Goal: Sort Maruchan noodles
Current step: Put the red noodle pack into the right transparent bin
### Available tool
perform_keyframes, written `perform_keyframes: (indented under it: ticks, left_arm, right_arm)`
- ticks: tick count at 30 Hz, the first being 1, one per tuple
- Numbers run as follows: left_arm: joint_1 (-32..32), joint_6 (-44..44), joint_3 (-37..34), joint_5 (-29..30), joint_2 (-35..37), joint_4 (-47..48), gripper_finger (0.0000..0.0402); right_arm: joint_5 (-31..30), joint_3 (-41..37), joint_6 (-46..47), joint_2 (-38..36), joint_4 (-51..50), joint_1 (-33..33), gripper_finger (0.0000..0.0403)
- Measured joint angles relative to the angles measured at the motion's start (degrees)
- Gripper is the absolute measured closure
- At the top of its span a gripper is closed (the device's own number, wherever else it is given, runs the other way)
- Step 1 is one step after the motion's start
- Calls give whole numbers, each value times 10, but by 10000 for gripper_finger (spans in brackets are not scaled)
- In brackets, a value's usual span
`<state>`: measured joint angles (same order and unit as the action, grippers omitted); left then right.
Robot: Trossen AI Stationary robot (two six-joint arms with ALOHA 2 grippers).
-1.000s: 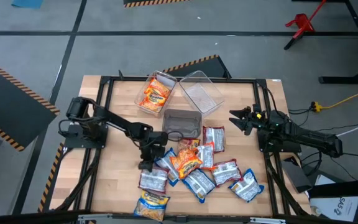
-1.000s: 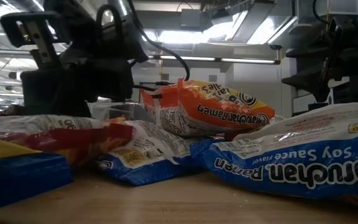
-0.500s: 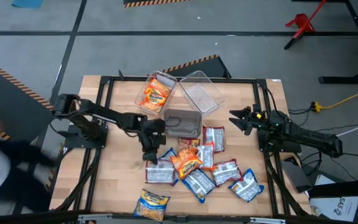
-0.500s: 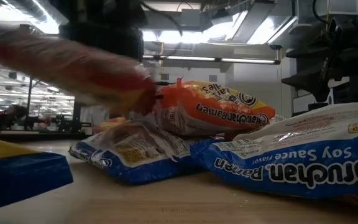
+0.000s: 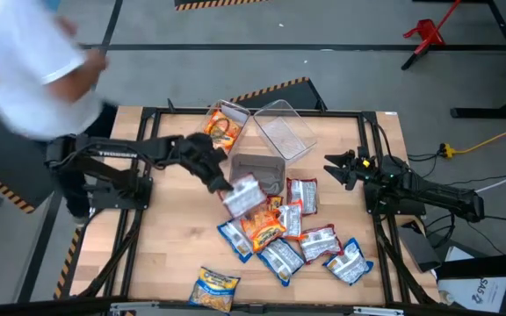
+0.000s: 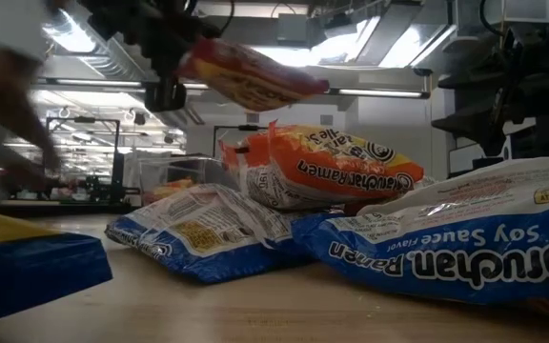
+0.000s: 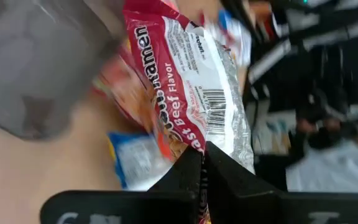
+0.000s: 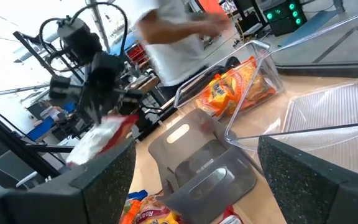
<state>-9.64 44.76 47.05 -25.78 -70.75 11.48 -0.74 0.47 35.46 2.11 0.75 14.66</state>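
Observation:
My left gripper (image 5: 225, 185) is over the table's middle, shut on a red-and-white Maruchan packet (image 5: 245, 196) lifted above the pile. The low view shows that packet (image 6: 252, 80) high over the others. The remaining packets (image 5: 281, 230), orange, blue-and-white and red-and-white, lie overlapping on the table. An orange one (image 6: 317, 164) rests on top of blue ones. A yellow-and-blue packet (image 5: 215, 288) lies alone near the near edge. My right gripper (image 5: 335, 169) waits open at the table's right, touching nothing. My left gripper (image 7: 202, 163) pinches the red-and-white packet between its two fingers at one short end (image 7: 205, 144). The fingers come from the table's left, slanting down. The packet is lifted clear of the table and juts out beyond the fingertips, tilted, its barcode side showing.
Three clear bins stand at the table's far middle: one holding an orange packet (image 5: 221, 128), a bare one (image 5: 285, 129) and a grey-looking one (image 5: 258, 174) just beyond the pile. A person in white (image 5: 33, 61) moves past the far left corner.
My left gripper has risen from the pile's near-left side and moved toward the far edge and the bins, carrying the red-and-white packet, which has gone from lying on the table to lifted clear. A person has come into view at the far left.

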Motion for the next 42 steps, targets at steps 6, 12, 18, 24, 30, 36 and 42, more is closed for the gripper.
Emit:
perform_keyframes:
  ticks: [6,12,18,24,30,36,42]
  left_arm:
    - [-76,-3,3,-11,-14,-27,401]
    - [-145,-45,88,-28,-70,-23,401]
    - [-208,-121,238,-2,-169,2,401]
    - [-253,-158,368,-3,-289,7,401]
    - [-275,-204,464,-3,-395,59,401]
    - [-282,-220,494,-2,-452,77,401]
    - [-277,-262,494,29,-478,108,401]
  right_arm:
    - [-1,0,0,0,0,0,79]
    - [-2,0,0,0,0,0,79]
    - [-3,0,1,0,0,0,79]
    - [-3,0,2,0,0,0,79]
    - [-3,0,2,0,0,0,79]
    - [-3,0,5,0,0,0,79]
    - [-3,0,7,0,0,0,79]
